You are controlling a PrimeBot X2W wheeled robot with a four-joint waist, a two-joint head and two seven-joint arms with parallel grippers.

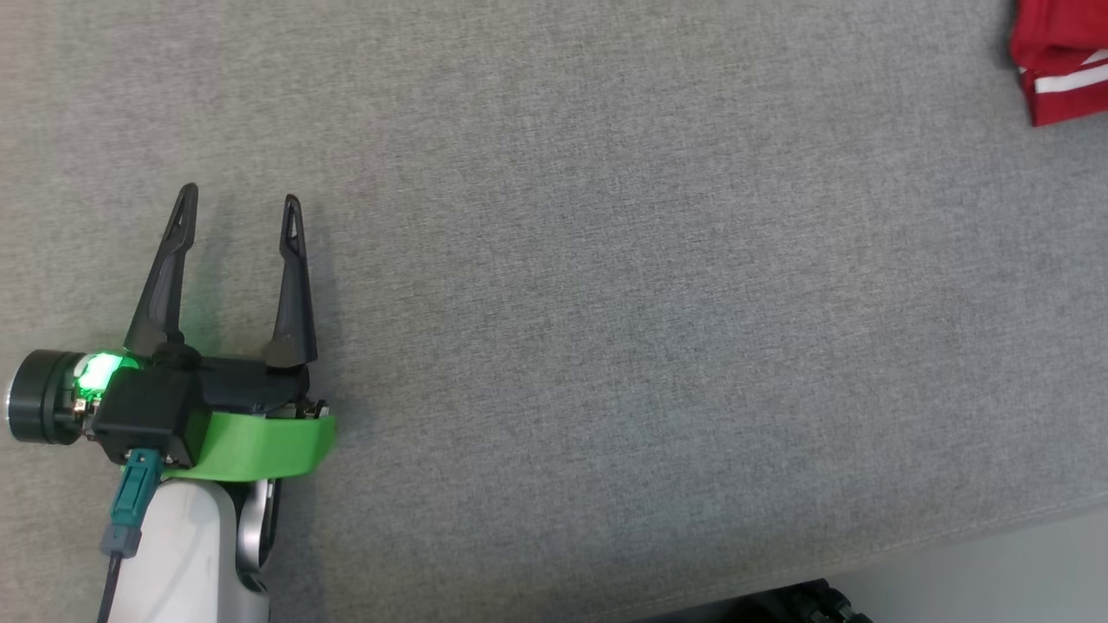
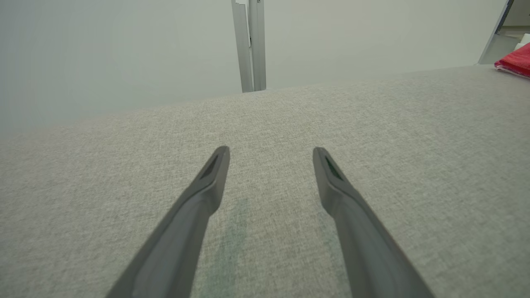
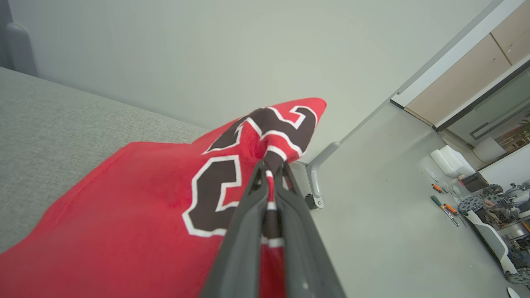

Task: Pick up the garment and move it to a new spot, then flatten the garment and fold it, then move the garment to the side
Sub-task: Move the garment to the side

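The garment (image 3: 136,207) is red with dark, white-edged figures; the right wrist view has it draped over the grey surface, its far fold lifted. My right gripper (image 3: 271,167) is shut on that fold, cloth pinched between the two dark fingers. In the head view a corner of the garment (image 1: 1060,65) with a white stripe lies at the top right. A red edge of the garment (image 2: 515,62) sits far right in the left wrist view. My left gripper (image 1: 238,203) stands open over bare grey fabric at the lower left, nothing between its fingers (image 2: 211,178).
The grey fabric surface (image 1: 606,303) spans the head view, its front edge running along the lower right. A pale wall and a metal post (image 2: 249,45) stand behind its far edge. Beyond the surface, the right wrist view has floor with tools and a wheeled machine (image 3: 492,211).
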